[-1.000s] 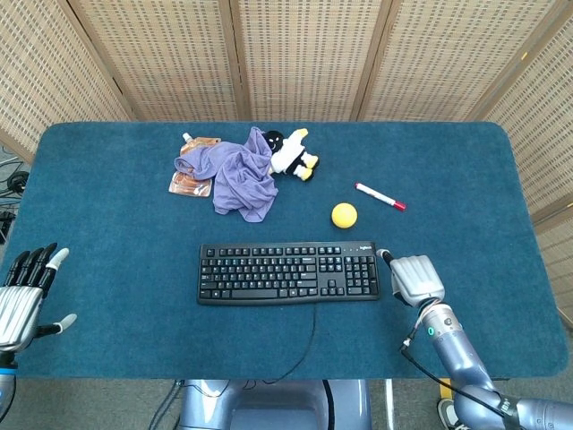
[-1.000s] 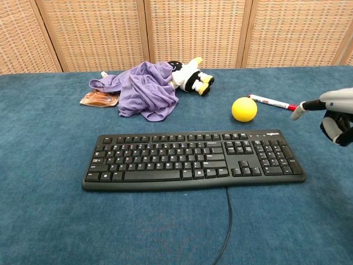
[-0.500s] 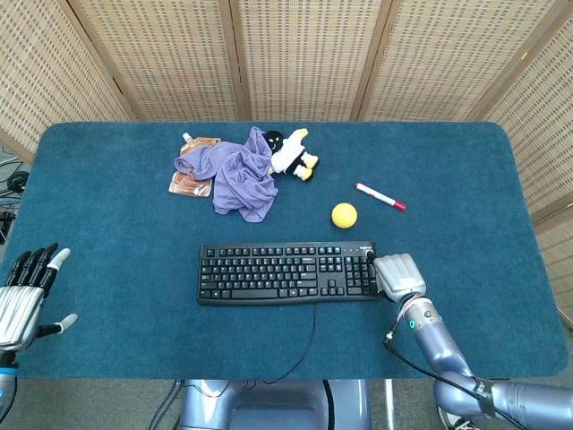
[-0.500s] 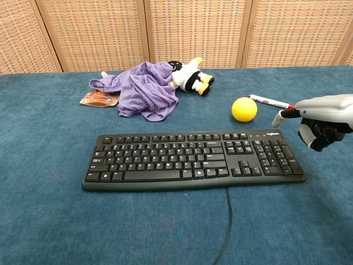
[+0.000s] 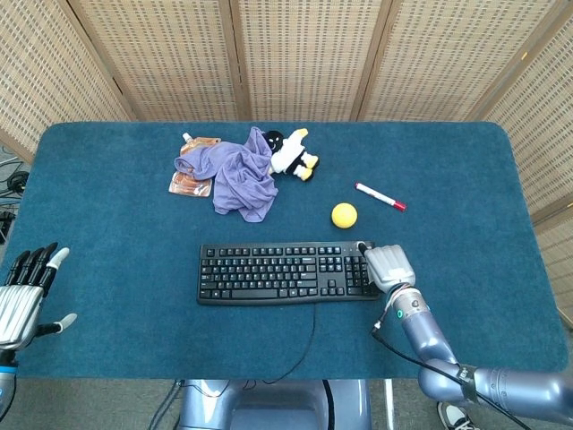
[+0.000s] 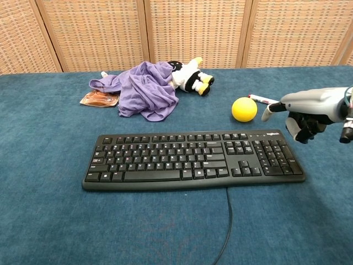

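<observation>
At the near left corner of the table (image 5: 107, 269), the left hand (image 5: 22, 300) hovers with its fingers spread apart and nothing in them; the head view cuts it off at the frame edge, and the chest view does not show it at all.

Toward the far edge, left of centre, an orange packet (image 5: 192, 177) lies mostly under a crumpled purple cloth (image 5: 237, 179), so only its left part shows. A black, white and yellow plush toy (image 5: 291, 152) lies against the right side of the cloth.

The black keyboard (image 5: 282, 271) sits near the middle of the front half, its long axis parallel to the near edge, with the number pad at its right end. Its cable (image 5: 313, 336) runs from the near side off the front edge.

A yellow ball (image 5: 344, 215) rests just beyond the keyboard's far right corner. Further right lies a marker (image 5: 380, 195) with a red cap, angled from far-left to near-right; in the chest view the hand hides its capped end.

The right hand (image 5: 387, 266) hangs over the keyboard's right end, above the number pad, holding nothing. In the chest view one finger points left while the rest curl under the palm. Whether it touches the keys cannot be told.
</observation>
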`<state>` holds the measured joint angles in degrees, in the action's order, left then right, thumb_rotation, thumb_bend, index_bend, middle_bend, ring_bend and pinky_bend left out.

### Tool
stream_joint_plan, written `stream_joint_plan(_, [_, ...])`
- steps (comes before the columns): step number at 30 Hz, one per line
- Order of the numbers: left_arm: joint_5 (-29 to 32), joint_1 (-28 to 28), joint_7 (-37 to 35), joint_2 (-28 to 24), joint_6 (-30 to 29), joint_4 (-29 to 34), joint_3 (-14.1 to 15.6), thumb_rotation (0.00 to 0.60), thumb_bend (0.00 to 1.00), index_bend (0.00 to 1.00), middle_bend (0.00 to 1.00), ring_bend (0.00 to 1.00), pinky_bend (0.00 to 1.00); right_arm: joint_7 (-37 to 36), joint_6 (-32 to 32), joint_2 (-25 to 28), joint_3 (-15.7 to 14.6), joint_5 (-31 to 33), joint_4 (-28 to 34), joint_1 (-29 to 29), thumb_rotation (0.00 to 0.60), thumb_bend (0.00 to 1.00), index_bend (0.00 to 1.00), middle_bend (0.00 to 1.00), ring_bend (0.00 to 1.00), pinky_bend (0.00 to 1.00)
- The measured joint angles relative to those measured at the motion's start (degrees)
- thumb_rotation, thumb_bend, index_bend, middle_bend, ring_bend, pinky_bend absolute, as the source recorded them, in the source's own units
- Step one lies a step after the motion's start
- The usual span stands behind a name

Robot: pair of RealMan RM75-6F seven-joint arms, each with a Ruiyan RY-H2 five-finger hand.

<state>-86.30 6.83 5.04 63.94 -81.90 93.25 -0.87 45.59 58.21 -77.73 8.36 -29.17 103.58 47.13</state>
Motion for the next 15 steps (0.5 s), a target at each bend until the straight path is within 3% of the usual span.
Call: stream_joint_plan(15, [0.6,0.34,-0.14,0.11,0.76,-0.31,-0.09,0.6,0.03,0.0,0.0,0.0,0.0,0.58,-1.17,-2.89,-1.21,4.92,-3.53,4.4,0.6,0.98,0.16,0.71,0.64,0.46])
